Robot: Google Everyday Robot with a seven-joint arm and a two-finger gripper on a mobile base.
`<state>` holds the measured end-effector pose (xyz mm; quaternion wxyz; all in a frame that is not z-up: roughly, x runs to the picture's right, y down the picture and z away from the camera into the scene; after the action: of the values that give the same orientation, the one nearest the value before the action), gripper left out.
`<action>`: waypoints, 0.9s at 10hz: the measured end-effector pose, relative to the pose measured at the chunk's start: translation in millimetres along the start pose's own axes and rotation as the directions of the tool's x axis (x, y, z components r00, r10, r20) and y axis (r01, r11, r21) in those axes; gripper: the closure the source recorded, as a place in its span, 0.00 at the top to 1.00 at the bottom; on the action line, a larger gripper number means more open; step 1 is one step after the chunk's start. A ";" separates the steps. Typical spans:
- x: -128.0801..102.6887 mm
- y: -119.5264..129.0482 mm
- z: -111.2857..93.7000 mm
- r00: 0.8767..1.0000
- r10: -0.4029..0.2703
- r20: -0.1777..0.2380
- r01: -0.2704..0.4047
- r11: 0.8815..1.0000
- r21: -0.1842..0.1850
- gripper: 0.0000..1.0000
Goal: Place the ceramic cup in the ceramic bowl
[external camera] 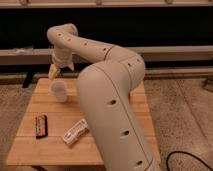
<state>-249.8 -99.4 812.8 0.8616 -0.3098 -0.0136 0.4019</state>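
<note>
The small white ceramic cup (59, 91) stands upright on the wooden table (55, 150), near its far left part. My gripper (54, 71) hangs at the end of the white arm (107, 95), just above and slightly behind the cup, apart from it. The orange-red ceramic bowl does not show; the bulky arm covers the middle and right of the table.
A small dark red elongated item (41, 126) lies near the table's front left. A white rectangular packet (75, 132) lies to its right, by the arm. A dark wall with a pale ledge (170, 52) runs behind the table. A black cable (187, 159) lies on the floor at the right.
</note>
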 end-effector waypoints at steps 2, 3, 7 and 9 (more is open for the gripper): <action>-12.8 -7.3 16.0 1.000 -0.009 -0.030 0.010 0.999 0.045 0.80; -14.1 -13.0 26.6 0.999 -0.005 -0.046 0.007 0.998 0.057 0.80; -4.5 -33.7 52.3 0.995 0.022 -0.099 -0.014 0.997 0.074 0.80; 4.8 -34.8 63.7 0.993 0.029 -0.117 -0.022 0.998 0.066 0.80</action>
<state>-240.1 -79.7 882.1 0.8653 -0.3050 0.0542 0.3942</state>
